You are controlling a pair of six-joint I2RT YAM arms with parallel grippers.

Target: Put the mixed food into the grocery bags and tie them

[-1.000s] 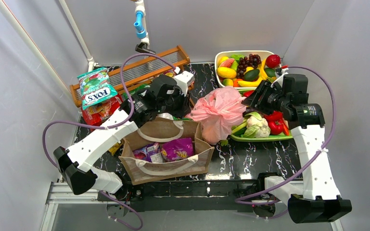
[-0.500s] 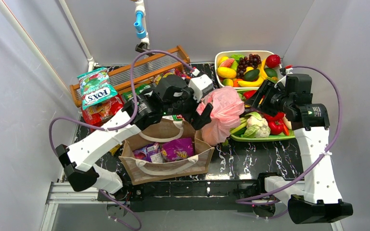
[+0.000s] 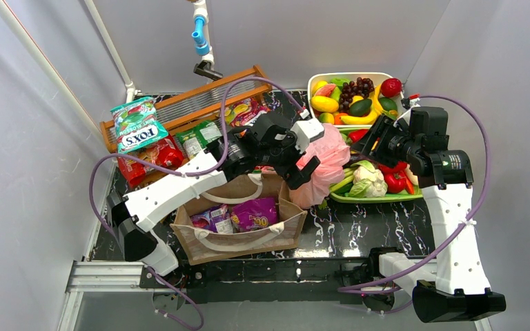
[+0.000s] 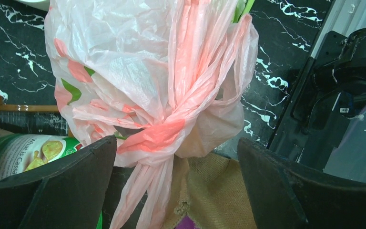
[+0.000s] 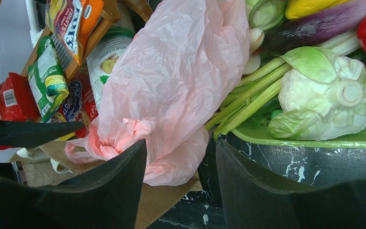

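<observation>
Teal packet (image 3: 136,131), upper left: "FOX'S". Green packet (image 4: 28,150): "What is Cassa…". Left jaws spread around pink bag (image 4: 138,71) knot; right jaws spread.

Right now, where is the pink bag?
In the top view, the knotted pink bag sits mid-table between the brown tote and the green tray, with the left gripper open around its knot.

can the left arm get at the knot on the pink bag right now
Probably yes: the left pincer is open and aimed at the pink plastic bag, whose knot sits right in line with its gap, with nothing in between.
</observation>
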